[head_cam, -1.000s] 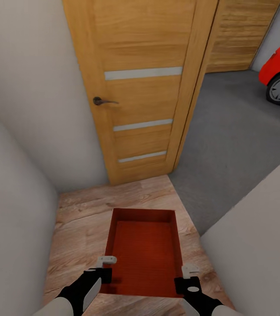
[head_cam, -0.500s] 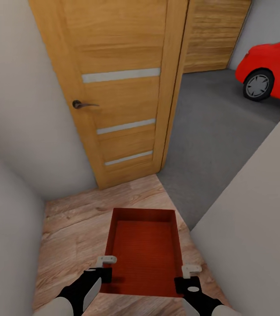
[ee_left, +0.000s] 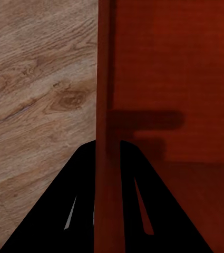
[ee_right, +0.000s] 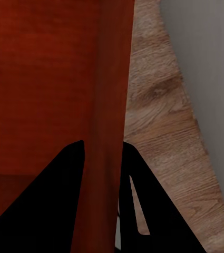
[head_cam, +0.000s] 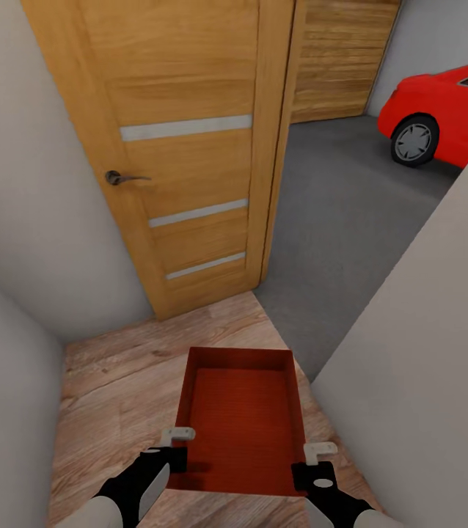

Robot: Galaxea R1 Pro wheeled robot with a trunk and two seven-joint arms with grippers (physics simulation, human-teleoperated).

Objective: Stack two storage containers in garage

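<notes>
One orange-red storage container (head_cam: 241, 418), open-topped and ribbed inside, hangs level just above light wood planks (head_cam: 117, 381), held by both arms. My left gripper (head_cam: 176, 448) is shut on its left wall near the close corner, and in the left wrist view my left gripper (ee_left: 107, 153) straddles that thin wall of the container (ee_left: 169, 68). My right gripper (head_cam: 315, 460) is shut on the right wall, and the right wrist view shows my right gripper (ee_right: 104, 150) clamping the container (ee_right: 38, 68). Ahead to the right lies the garage with its dark grey floor (head_cam: 337, 213). The living room is out of view.
An open wooden door (head_cam: 183, 147) with a handle stands ahead on the left. White walls (head_cam: 425, 352) close in on the right and left, leaving a narrow passage. In the garage are a red car (head_cam: 447, 110) and a wooden panel door (head_cam: 344, 59).
The whole view has swung to the right, so the door sits further left and more of the red car shows. The container and both grippers keep the same hold.
</notes>
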